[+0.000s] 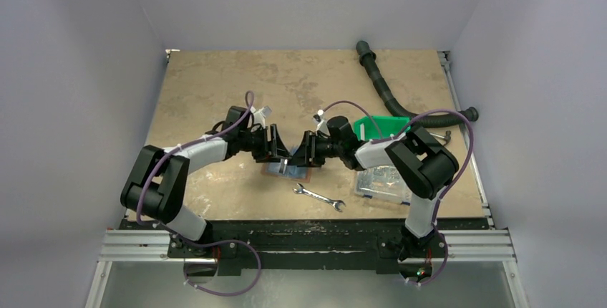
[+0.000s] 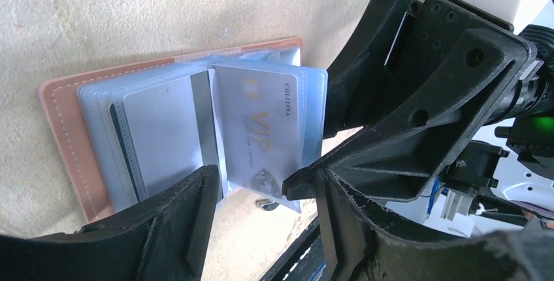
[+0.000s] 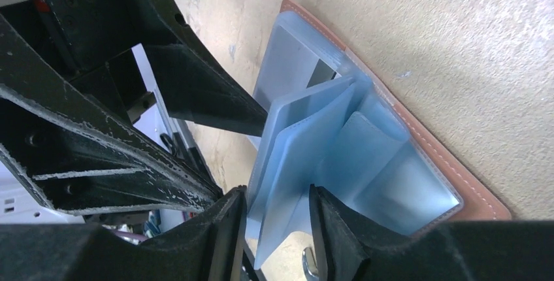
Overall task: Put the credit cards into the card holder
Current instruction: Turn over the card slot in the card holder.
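Right pincer [image 3: 277, 196], jaws apart, straddles raised sleeves [image 3: 366, 144] of the card holder [image 2: 62, 124], likely spreading a pocket. Left pincer [image 2: 251, 180] brackets a credit card [image 2: 261, 124]; whether it grips, I cannot tell.

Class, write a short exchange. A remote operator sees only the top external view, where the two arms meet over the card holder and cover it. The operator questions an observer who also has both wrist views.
Operator: From above, the card holder is mostly hidden. Is it open?
Observer: Yes. It lies open with its reddish-brown cover underneath and its clear sleeves fanned upward.
Operator: Is any card showing?
Observer: A pale card marked VIP appears to sit in the sleeve leaf whose lower end lies between the fingers of the left gripper.
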Robot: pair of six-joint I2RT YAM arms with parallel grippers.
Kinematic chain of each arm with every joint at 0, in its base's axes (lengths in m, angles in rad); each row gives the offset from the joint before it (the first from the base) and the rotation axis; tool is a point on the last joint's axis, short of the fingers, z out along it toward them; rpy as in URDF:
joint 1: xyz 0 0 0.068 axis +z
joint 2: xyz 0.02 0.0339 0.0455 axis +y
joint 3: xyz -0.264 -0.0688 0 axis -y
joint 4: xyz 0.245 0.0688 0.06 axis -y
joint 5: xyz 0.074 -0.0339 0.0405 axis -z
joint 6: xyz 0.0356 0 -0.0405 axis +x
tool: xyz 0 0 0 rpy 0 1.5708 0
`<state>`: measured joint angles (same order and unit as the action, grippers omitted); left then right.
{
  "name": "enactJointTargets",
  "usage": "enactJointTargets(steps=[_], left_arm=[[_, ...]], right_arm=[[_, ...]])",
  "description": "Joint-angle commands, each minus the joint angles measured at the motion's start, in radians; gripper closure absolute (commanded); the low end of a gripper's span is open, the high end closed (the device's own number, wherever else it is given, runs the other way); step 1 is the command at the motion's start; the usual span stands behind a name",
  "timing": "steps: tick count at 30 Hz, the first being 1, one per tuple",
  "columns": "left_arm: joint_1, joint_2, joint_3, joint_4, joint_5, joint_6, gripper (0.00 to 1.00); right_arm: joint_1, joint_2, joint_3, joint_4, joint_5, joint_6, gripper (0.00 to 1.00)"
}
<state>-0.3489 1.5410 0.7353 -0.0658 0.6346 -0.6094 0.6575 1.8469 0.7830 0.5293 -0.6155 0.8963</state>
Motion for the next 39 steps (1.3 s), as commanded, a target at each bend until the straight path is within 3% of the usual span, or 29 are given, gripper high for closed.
enactJointTargets(steps=[1,10,15,17,24,29,39], left_arm=[[-0.002,0.047,0.046,0.048,-0.038,-0.013,0.41],[-0.002,-0.028,-0.006,0.008,-0.086,0.003,0.42],[-0.001,-0.05,-0.006,-0.008,-0.11,0.013,0.42],[-0.001,-0.048,-0.003,-0.009,-0.112,0.015,0.42],[-0.001,-0.074,0.021,-0.054,-0.133,0.035,0.47],[-0.001,-0.019,0.065,-0.076,-0.12,0.059,0.38],[-0.001,0.083,0.213,-0.163,-0.263,0.02,0.38]], right_arm=[[0.015,-0.019,0.016,0.075,-0.035,-0.014,0.55],[0.017,-0.03,0.029,0.064,-0.049,-0.016,0.83],[0.018,-0.06,0.029,0.023,-0.027,-0.05,0.91],[0.018,-0.046,0.035,0.023,-0.029,-0.053,1.0],[0.019,-0.029,0.029,0.083,-0.041,-0.033,1.0],[0.018,-0.009,0.035,0.141,-0.07,-0.038,1.0],[0.019,0.006,0.073,0.067,-0.06,-0.136,1.0]])
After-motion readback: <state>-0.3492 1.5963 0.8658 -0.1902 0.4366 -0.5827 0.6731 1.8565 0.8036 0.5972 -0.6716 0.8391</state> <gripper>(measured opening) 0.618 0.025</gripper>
